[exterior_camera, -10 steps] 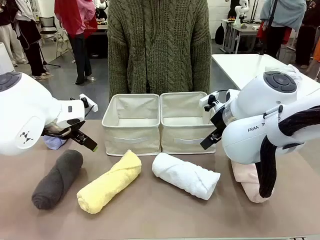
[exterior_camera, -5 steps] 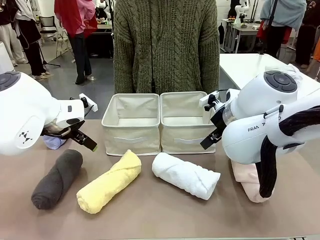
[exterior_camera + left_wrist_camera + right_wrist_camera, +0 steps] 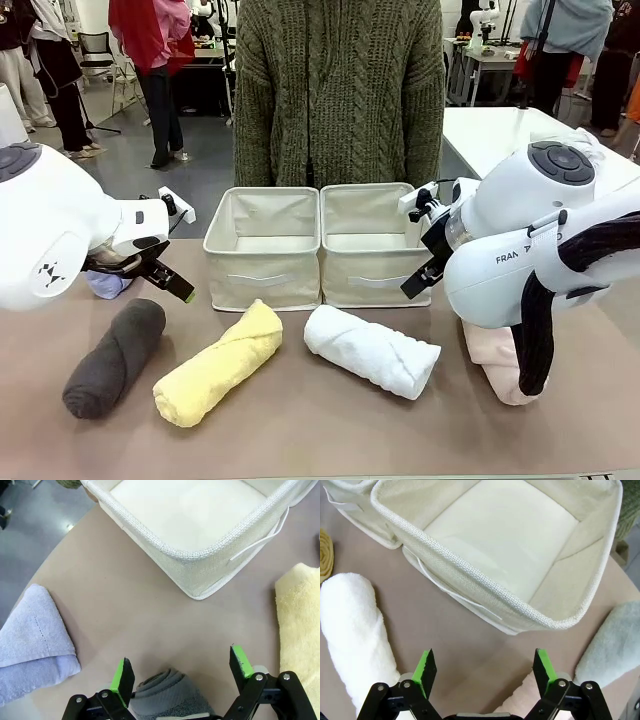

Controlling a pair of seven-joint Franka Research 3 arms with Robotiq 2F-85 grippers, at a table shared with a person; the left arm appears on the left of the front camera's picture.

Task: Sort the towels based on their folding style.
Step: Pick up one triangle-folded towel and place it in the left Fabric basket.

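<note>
Four rolled towels lie in a row on the near part of the desk [image 3: 300, 440]: the dark grey towel [image 3: 113, 357] at the left, then the yellow towel [image 3: 218, 364], the white towel [image 3: 371, 351], and the pink towel [image 3: 488, 362] at the right, partly hidden behind the right arm. Beyond them two beige fabric bins stand side by side and touching, the left bin [image 3: 262, 262] and the right bin [image 3: 362, 268]. A person in a green cable-knit sweater [image 3: 340, 90] stands at the far side. The light blue cone-fold towel [image 3: 32, 640] lies on the desk at the far left, left of the left bin and apart from it. The grey-blue towel [image 3: 614, 645] lies just right of the right bin. The left fingers [image 3: 121, 676] are released and spread wide, holding nothing, above the far end of the dark grey towel. The right fingers [image 3: 425, 667] are likewise spread and hold nothing, hovering near the right bin's near wall, between the white towel and the pink one
</note>
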